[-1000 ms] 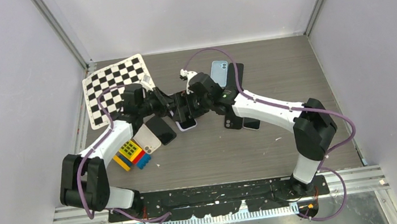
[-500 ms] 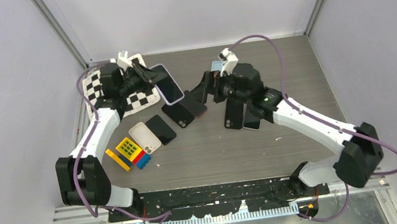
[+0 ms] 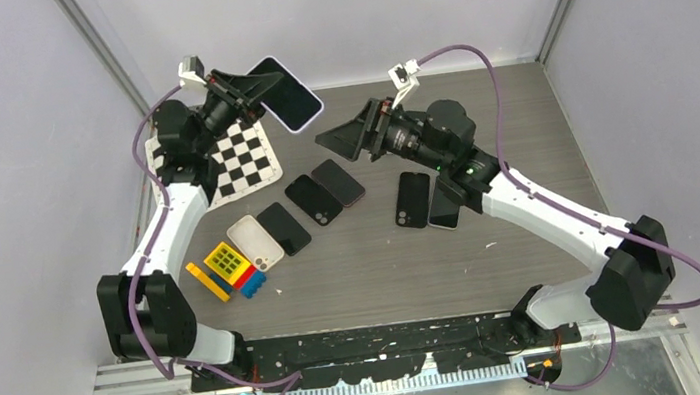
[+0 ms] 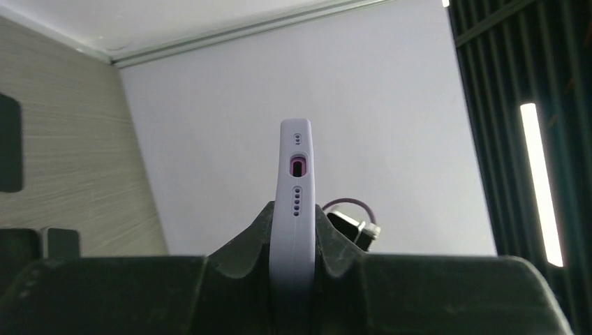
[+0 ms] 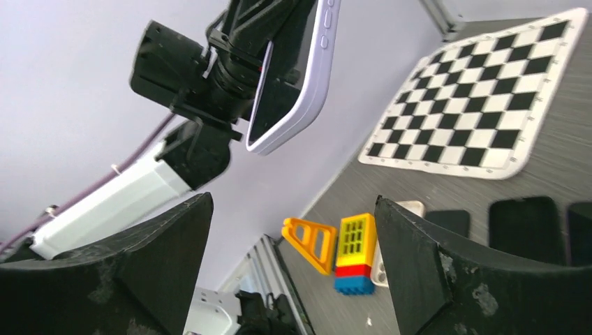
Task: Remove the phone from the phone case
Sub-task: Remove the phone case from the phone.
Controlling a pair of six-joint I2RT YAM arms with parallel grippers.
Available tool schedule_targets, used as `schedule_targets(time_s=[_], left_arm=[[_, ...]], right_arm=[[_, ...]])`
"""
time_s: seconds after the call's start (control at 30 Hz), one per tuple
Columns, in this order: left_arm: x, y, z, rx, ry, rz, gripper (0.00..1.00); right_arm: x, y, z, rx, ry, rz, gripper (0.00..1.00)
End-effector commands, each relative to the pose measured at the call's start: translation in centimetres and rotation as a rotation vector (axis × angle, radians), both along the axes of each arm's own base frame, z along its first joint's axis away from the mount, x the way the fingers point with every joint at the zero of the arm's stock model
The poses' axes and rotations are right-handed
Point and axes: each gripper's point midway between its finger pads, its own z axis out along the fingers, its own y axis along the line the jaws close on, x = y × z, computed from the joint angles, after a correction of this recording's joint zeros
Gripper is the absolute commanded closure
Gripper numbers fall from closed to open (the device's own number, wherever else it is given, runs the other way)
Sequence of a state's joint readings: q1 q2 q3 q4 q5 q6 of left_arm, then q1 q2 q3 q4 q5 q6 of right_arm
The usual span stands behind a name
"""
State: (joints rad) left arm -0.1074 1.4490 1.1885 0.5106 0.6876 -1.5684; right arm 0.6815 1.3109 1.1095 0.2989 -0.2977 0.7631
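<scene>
My left gripper (image 3: 247, 87) is shut on a phone in a lilac case (image 3: 285, 94) and holds it raised high above the table, to the right of the checkerboard mat, screen tilted toward the right arm. In the left wrist view the case's bottom edge (image 4: 296, 202) with its charging port stands pinched between the two fingers. My right gripper (image 3: 344, 139) is open and empty, raised above the table to the right of the phone, pointing at it with a clear gap between. In the right wrist view the cased phone (image 5: 292, 73) shows at the top, well beyond the spread fingers (image 5: 426, 269).
A checkerboard mat (image 3: 231, 164) lies at the back left. Several dark phones (image 3: 313, 199) and a white case (image 3: 255, 242) lie in a row mid-table, with two more phones (image 3: 414, 199) under the right arm. Coloured toy blocks (image 3: 228, 268) sit at the left front.
My left gripper has lifted the cased phone up and back from the table's middle to high over the table. My right gripper has let go, pulled away rightward and risen, now open.
</scene>
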Motion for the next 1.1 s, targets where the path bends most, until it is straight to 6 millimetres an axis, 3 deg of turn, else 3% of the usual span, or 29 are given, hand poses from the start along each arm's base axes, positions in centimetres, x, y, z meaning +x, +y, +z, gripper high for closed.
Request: schedule_targets(time_s=[0.0, 0.13, 0.2, 0.5, 0.67, 0.83, 1.07], left_arm=[[-3.2, 0.4, 6.2, -0.177, -0.114, -0.037, 1.00], [-3.7, 0.3, 6.7, -0.209, -0.101, -0.057, 1.00], [-3.7, 0.3, 6.6, -0.221, -0.100, -0.045, 1.00], [-3.3, 0.3, 6.7, -0.208, -0.115, -0.016, 1.00], [-3.0, 0.2, 6.1, -0.201, -0.090, -0.001, 1.00], [-2.9, 0.1, 5.6, -0.194, -0.055, -0.001, 1.00], [-3.3, -0.4, 5.0, -0.189, -0.016, -0.022, 1.00]], right_arm=[[-1.2, 1.0, 7.1, 0.176, -0.115, 0.097, 0.07], [-1.0, 1.6, 8.7, 0.214, -0.137, 0.117, 0.07], [-0.9, 1.9, 9.0, 0.224, -0.133, 0.128, 0.13], [-0.1, 4.1, 6.9, 0.146, -0.107, 0.145, 0.28], [0.4, 4.7, 5.7, 0.115, -0.095, 0.158, 0.53], [0.7, 5.0, 4.8, 0.080, -0.106, 0.155, 0.69], [1.5, 5.1, 3.9, 0.052, -0.111, 0.127, 0.76]])
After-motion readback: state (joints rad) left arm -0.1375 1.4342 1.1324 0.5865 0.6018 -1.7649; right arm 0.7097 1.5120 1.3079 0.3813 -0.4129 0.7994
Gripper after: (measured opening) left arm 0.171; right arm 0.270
